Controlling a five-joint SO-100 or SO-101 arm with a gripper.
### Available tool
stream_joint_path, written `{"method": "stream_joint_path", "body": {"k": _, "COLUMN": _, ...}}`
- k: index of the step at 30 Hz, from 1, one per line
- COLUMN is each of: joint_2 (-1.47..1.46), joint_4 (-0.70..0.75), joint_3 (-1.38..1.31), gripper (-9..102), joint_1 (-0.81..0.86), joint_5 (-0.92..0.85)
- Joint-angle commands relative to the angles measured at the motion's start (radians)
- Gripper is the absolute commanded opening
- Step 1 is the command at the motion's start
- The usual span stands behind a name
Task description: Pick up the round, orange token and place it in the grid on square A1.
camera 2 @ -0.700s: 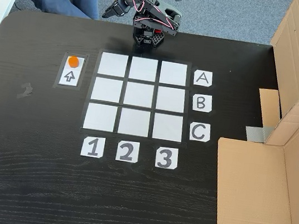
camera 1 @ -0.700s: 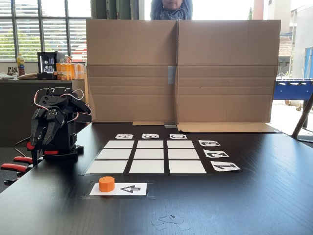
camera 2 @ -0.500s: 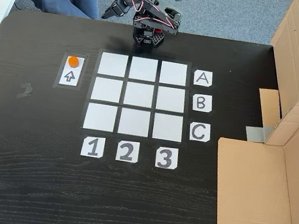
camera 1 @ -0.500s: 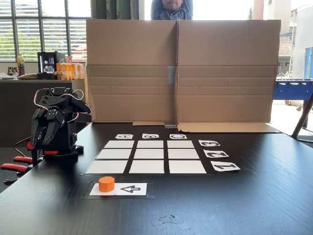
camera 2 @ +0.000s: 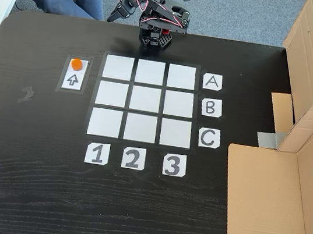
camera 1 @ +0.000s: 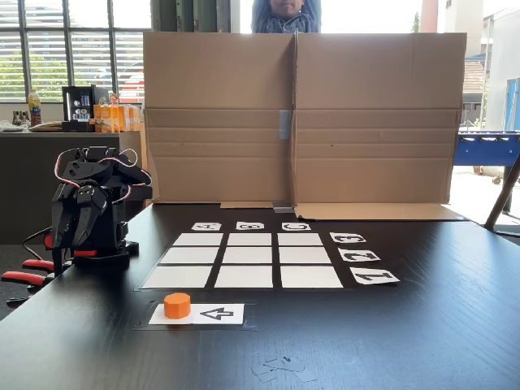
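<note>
The black desk [camera 2: 29, 180] lies open around the grid [camera 2: 144, 100], whose white cells are flat and bare, square A1 [camera 2: 118, 67] among them. The only raised thing near the grid is the token [camera 2: 77, 64], standing on the arrow card [camera 2: 74, 74] just beside column 1. A tall cardboard screen [camera 1: 301, 118] walls off the side by the A, B, C tags. The folded arm [camera 2: 156, 20] stands at the desk edge beside row A, its tool [camera 2: 114, 15] well apart from the token.
</note>
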Motion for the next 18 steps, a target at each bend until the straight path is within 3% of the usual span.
{"method": "stream_joint_path", "body": {"k": 1, "joint_2": -0.057, "joint_4": -0.011, "joint_3": -0.083, "gripper": 19, "joint_1": 0.003, "joint_5": -0.017}}
{"method": "stream_joint_path", "body": {"k": 9, "joint_2": -0.390, "joint_4": 0.017, "joint_3": -0.318, "gripper": 22, "joint_1": -0.021, "joint_5": -0.081}}
{"method": "stream_joint_path", "body": {"k": 18, "joint_2": -0.833, "joint_4": 0.235, "joint_3": -0.726, "gripper": 22, "joint_1": -0.123, "joint_5": -0.098}}
